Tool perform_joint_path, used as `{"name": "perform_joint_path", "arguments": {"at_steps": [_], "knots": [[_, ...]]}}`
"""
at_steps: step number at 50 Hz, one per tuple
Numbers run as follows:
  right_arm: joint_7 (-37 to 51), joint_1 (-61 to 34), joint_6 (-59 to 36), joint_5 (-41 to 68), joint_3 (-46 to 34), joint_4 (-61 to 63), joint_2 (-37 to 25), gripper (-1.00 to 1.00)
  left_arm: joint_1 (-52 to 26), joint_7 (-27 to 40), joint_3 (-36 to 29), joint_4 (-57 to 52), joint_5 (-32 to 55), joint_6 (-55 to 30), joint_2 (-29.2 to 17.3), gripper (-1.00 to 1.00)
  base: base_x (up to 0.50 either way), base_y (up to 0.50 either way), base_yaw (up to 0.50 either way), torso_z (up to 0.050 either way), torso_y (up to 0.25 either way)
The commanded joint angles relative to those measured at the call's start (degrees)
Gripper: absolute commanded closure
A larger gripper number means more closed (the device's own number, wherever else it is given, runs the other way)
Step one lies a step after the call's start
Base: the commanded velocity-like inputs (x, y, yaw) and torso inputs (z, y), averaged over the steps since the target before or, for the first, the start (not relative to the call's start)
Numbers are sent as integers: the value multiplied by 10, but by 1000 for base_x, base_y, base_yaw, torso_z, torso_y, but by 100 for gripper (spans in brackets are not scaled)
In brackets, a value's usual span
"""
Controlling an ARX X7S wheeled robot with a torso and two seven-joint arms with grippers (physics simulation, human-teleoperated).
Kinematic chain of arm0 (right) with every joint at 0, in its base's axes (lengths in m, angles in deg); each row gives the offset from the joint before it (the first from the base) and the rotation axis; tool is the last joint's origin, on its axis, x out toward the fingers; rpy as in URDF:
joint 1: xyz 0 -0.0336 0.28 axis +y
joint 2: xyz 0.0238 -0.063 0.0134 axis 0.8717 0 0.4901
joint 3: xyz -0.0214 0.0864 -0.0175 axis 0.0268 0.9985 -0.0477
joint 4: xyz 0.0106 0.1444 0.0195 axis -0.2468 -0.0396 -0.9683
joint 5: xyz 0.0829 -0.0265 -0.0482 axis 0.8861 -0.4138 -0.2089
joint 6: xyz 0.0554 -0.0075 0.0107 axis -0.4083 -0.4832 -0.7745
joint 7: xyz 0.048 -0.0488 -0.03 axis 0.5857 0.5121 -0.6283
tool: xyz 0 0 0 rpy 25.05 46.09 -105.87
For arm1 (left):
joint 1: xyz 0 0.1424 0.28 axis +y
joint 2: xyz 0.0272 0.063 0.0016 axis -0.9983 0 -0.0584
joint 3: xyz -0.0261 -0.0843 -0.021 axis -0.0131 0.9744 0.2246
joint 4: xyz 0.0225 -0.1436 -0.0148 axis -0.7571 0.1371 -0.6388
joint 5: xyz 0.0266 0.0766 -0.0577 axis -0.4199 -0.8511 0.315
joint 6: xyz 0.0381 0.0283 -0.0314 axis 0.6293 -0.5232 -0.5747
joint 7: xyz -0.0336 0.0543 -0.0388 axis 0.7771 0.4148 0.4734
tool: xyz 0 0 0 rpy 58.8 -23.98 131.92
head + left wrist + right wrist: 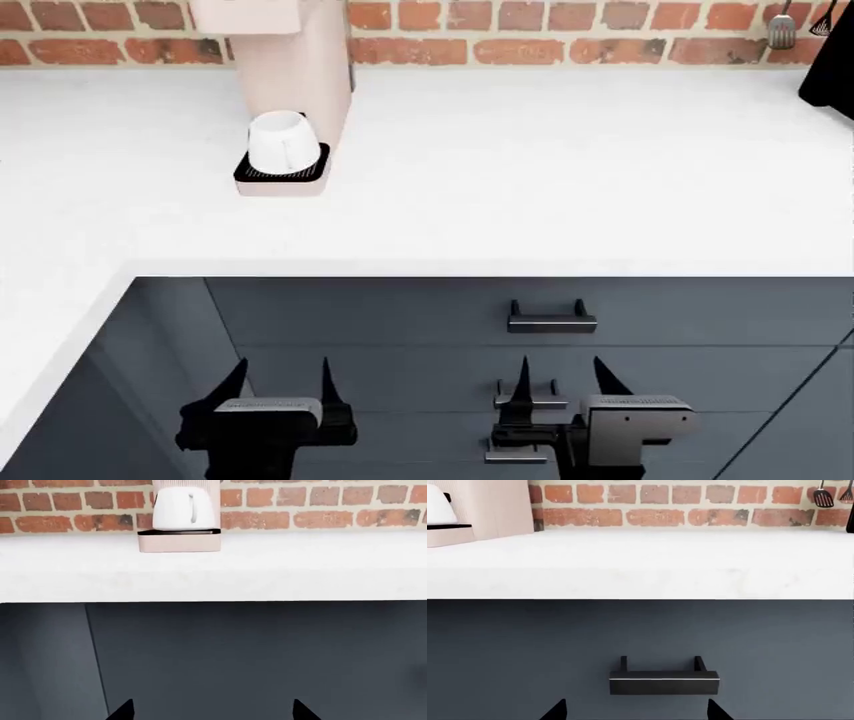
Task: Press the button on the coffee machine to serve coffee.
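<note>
- Left gripper (282, 385) and right gripper (558, 380) hang wide apart-jawed below the worktop's (561, 170) front edge, holding nothing.
- Coffee machine (296, 70) stands at the back edge, left, a white mug (283, 142) on its drip tray (282, 172).

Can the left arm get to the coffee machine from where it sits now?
Probably yes. The left end effector hangs open, low before the dark cabinet front, and only bare white counter lies between it and the coffee machine. It must rise above the counter edge first.
</note>
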Motion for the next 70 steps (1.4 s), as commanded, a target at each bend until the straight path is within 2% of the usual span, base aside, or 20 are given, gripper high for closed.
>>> {"name": "perform_joint_path", "arguments": {"at_steps": [1,37,47,49,50,51,52,53,54,55,56,57,63,70], "knots": [[13,-2,-3,8,-12,0,-10,-100,3,15,-20,-6,-5,21,-9,-100,0,0,0,50,0],[35,-7,0,32,-37,-6,-31,-100,2,35,-42,-3,20,31,-34,-100,0,0,0,50,0],[40,-7,0,38,-43,-7,-35,-100,-3,47,-47,3,20,19,-36,-100,0,0,0,2,0],[36,3,-2,45,-46,25,-39,-100,0,67,-35,-15,18,12,-36,-100,0,0,0,0,0],[80,-83,-88,131,-17,111,-116,-100,-86,132,-17,-101,103,-74,-72,-100,0,0,0,0,0],[-6,-162,-174,45,37,197,-30,-100,-161,46,18,-187,18,-160,14,-100,0,0,0,0,0],[-85,-174,-260,-16,43,283,-11,-100,-174,-20,11,-273,8,-246,28,-100,0,0,0,0,0],[-83,-178,-346,-18,40,369,-14,-100,-175,-16,8,-359,13,-332,27,-100,0,0,0,0,0],[-82,-186,-431,-20,37,396,-17,-100,-174,-16,5,-441,19,-418,23,-100,0,0,0,0,0],[-80,-194,-517,-20,34,399,-18,-100,-174,-15,4,-444,22,-504,21,-100,0,0,0,0,0],[-80,-198,-530,-19,34,401,-18,-100,-176,-13,5,-444,26,-590,21,-100,0,0,0,0,0],[-80,-206,-541,-20,33,406,-22,-100,-182,-8,3,-444,29,-640,22,-100,0,0,0,0,0],[-81,-239,-579,-16,34,420,-33,-100,-219,1,4,-468,41,-689,10,-100,0,0,0,0,0],[-98,-335,-681,-6,64,438,-65,-100,-315,-11,26,-460,59,-796,-9,-100,0,0,0,0,0]]}}
